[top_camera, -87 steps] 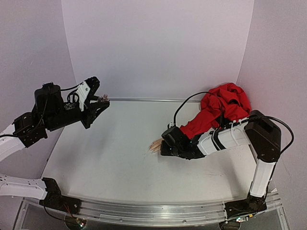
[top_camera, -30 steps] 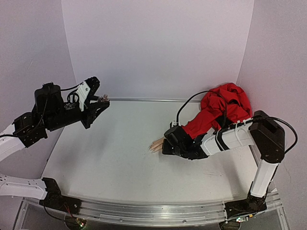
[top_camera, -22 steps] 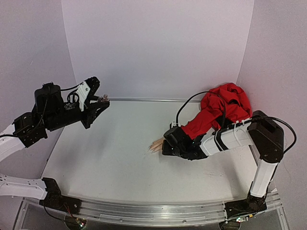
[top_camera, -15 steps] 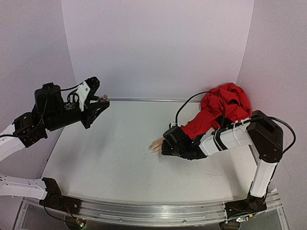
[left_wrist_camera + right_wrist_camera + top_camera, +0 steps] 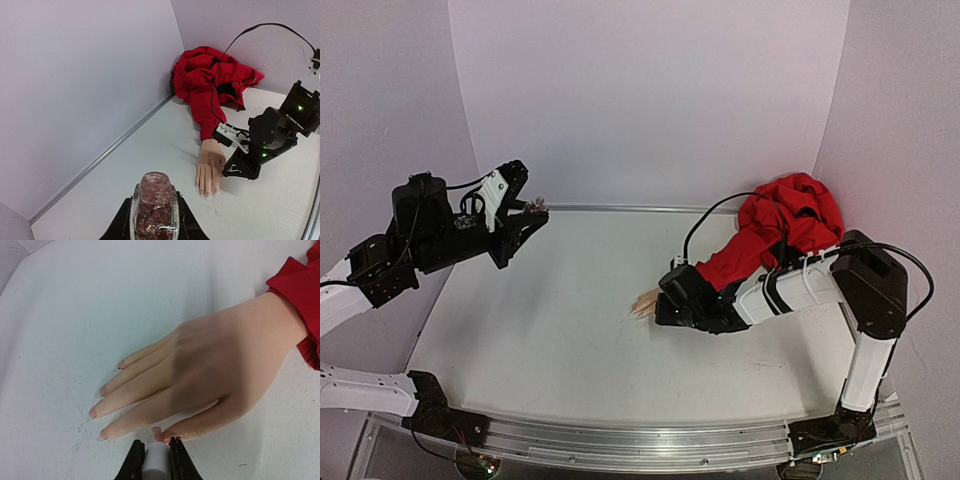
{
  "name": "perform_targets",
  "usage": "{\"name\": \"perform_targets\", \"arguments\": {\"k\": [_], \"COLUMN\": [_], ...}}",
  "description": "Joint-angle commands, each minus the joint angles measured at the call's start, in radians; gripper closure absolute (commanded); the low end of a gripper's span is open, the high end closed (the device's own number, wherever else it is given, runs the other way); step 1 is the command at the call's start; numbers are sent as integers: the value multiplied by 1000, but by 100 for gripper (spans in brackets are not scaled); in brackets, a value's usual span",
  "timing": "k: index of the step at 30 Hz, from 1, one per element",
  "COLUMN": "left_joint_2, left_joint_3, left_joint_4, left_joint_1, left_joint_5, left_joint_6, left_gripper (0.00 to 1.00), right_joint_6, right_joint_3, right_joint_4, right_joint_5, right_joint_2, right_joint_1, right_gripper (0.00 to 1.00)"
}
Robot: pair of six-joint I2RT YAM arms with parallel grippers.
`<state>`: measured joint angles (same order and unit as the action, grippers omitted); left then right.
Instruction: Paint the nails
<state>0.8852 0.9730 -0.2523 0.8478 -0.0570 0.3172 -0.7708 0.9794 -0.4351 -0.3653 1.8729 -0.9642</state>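
L gripper is clamped on an open bottle of pink glitter polish, upright btwn its jaws. We see the dummy hand well ahead of them, palm down on the table. R gripper pinches a white cap, its brush just ahead of the jaws, touching the thumb tip. Ahead-left of R jaws lie the nails (tinted pink). Red sleeve sits far ahead-right.

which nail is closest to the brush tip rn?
The thumb nail, on the lowest digit in the right wrist view, right at the white-capped brush in the right gripper; the other four nails sit farther left.
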Motion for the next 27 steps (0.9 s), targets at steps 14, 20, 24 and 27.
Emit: {"name": "perform_targets", "arguments": {"k": [14, 20, 24, 27], "left_joint_2": [-9, -8, -8, -8], "left_joint_3": [13, 13, 13, 13], "left_joint_4": [27, 27, 27, 27], "left_joint_1": [-4, -3, -4, -4], "left_joint_5": [-10, -7, -7, -7], "left_joint_6": [6, 4, 4, 4], "left_gripper": [100, 100, 100, 100], "right_joint_6": [1, 1, 3, 6], "right_joint_3": [17, -5, -20, -25], "right_joint_4": [-8, -17, -17, -17], "right_joint_5": [10, 1, -17, -33], "right_joint_2": [-13, -54, -82, -92], "right_joint_1": [0, -4, -3, -2], "right_gripper": [100, 100, 100, 100]}}
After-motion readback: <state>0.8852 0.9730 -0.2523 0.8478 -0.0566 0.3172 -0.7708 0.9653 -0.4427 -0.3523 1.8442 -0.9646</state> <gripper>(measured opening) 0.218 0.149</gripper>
